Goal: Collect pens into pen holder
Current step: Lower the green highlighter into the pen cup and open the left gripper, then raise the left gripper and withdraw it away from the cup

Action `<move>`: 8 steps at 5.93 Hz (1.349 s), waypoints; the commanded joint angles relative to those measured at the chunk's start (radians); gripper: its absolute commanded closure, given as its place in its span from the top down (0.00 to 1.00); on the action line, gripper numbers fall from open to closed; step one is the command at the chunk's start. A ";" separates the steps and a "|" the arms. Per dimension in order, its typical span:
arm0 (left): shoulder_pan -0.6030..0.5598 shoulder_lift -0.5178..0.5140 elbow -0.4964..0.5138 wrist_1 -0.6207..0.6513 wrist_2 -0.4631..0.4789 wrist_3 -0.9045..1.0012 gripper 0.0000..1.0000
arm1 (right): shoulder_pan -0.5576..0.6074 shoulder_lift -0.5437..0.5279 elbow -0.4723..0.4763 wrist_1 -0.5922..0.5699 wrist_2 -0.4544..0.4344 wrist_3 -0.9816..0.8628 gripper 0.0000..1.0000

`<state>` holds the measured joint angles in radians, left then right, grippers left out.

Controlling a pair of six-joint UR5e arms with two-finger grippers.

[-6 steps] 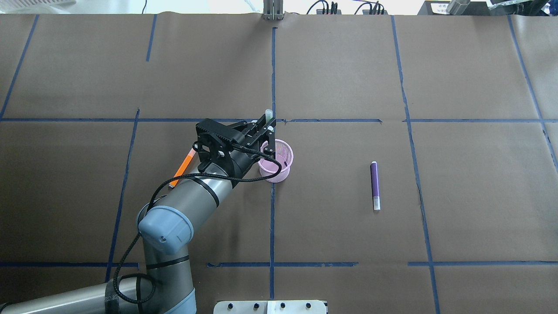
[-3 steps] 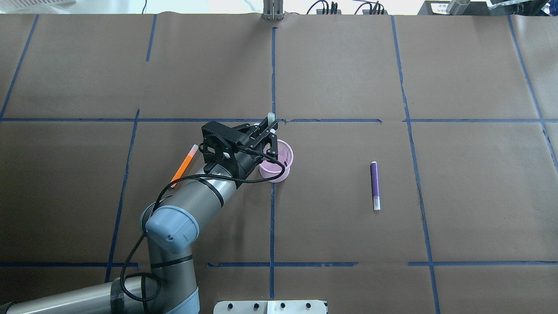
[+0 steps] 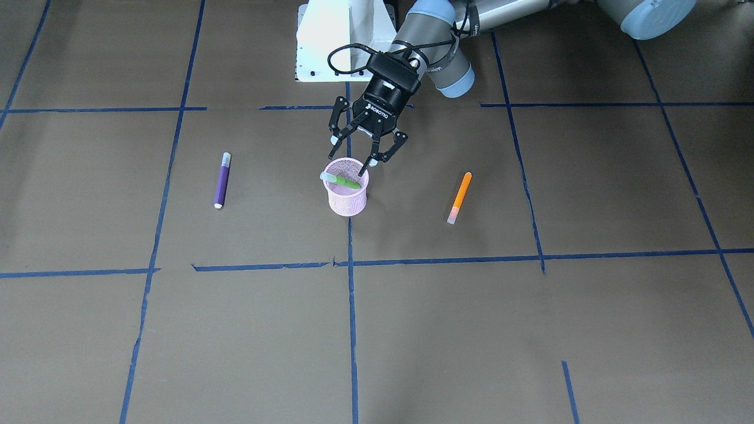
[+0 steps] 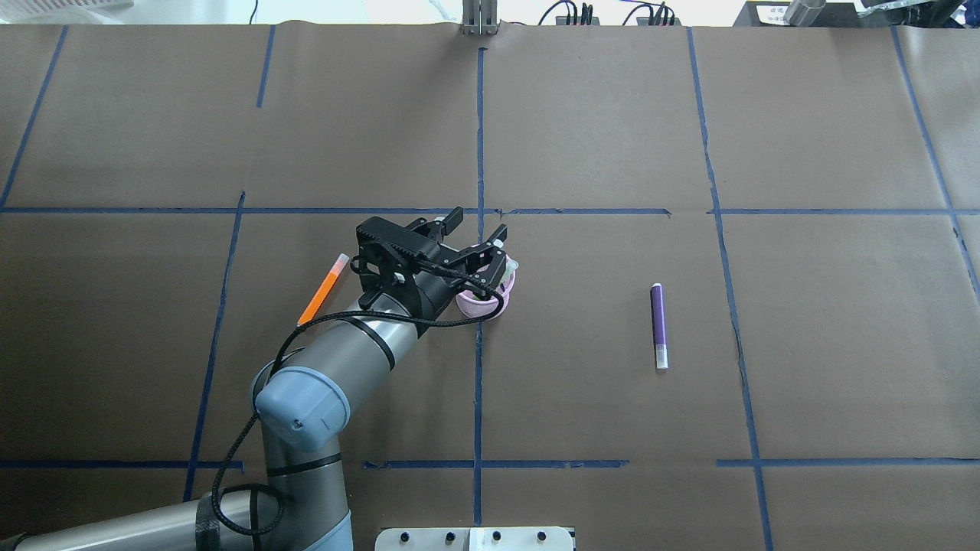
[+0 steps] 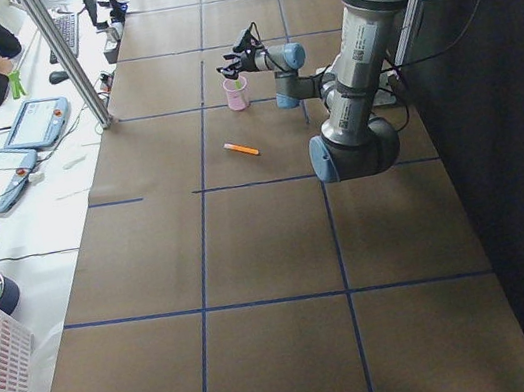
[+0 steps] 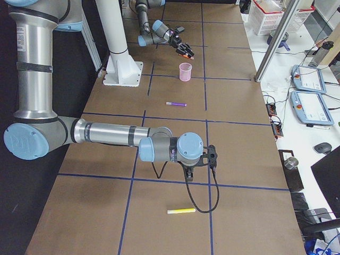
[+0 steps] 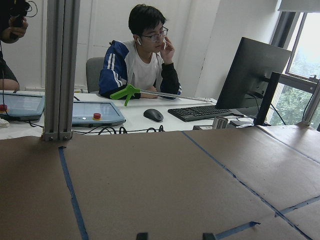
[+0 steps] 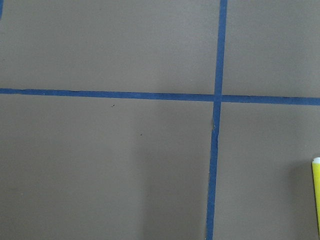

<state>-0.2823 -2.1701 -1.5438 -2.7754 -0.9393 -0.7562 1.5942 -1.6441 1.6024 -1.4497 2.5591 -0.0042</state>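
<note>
- Clearing the cup is, as I judge it, the step in hand: the left gripper hangs just over the pen holder with its fingers spread wide and nothing between them.
- The green pen sits inside the pen holder, leaning across its mouth with its pale cap end poking out past the rim on the side toward the purple pen.
- The fingertips are all above the rim, but the safest move is a straight lift, with no sideways sweep until the fingers are farther above the jutting cap.
- The cup is a light mesh thing and probably tips easily; a snagged finger or a knock on the leaning pen could drag it over.
- Keeping the claw wide on the way up avoids pinching the pen again.
- The orange pen lies flat on the table near the cup on the left arm's side, so it seems the natural next pick; the purple pen lies flat on the cup's other side.
- The right gripper hangs well up over the table's far end, well apart from all this; I cannot tell how its claw stands.
</note>
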 commanded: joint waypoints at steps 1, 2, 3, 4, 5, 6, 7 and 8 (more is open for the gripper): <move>-0.033 -0.004 -0.079 0.032 -0.066 0.009 1.00 | 0.000 0.001 -0.007 0.006 -0.014 -0.003 1.00; -0.116 0.006 -0.137 0.130 -0.163 0.009 1.00 | -0.002 0.007 -0.015 0.009 -0.090 -0.007 1.00; -0.232 0.030 -0.169 0.219 -0.300 -0.006 1.00 | -0.003 0.001 -0.021 0.008 -0.092 -0.001 1.00; -0.345 0.050 -0.170 0.308 -0.461 -0.068 1.00 | -0.002 -0.005 -0.024 0.006 -0.091 -0.002 1.00; -0.453 0.052 -0.170 0.433 -0.659 -0.109 1.00 | -0.003 -0.006 -0.033 0.008 -0.096 -0.007 1.00; -0.498 0.059 -0.170 0.501 -0.738 -0.110 1.00 | -0.002 -0.007 -0.076 0.044 -0.106 -0.042 1.00; -0.520 0.065 -0.170 0.558 -0.806 -0.110 1.00 | -0.003 0.006 -0.187 0.210 -0.144 -0.065 1.00; -0.526 0.075 -0.168 0.583 -0.838 -0.109 1.00 | -0.005 0.048 -0.351 0.320 -0.146 -0.068 1.00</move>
<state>-0.7944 -2.1038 -1.7131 -2.2288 -1.7312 -0.8652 1.5904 -1.6282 1.3942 -1.2467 2.4238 -0.0622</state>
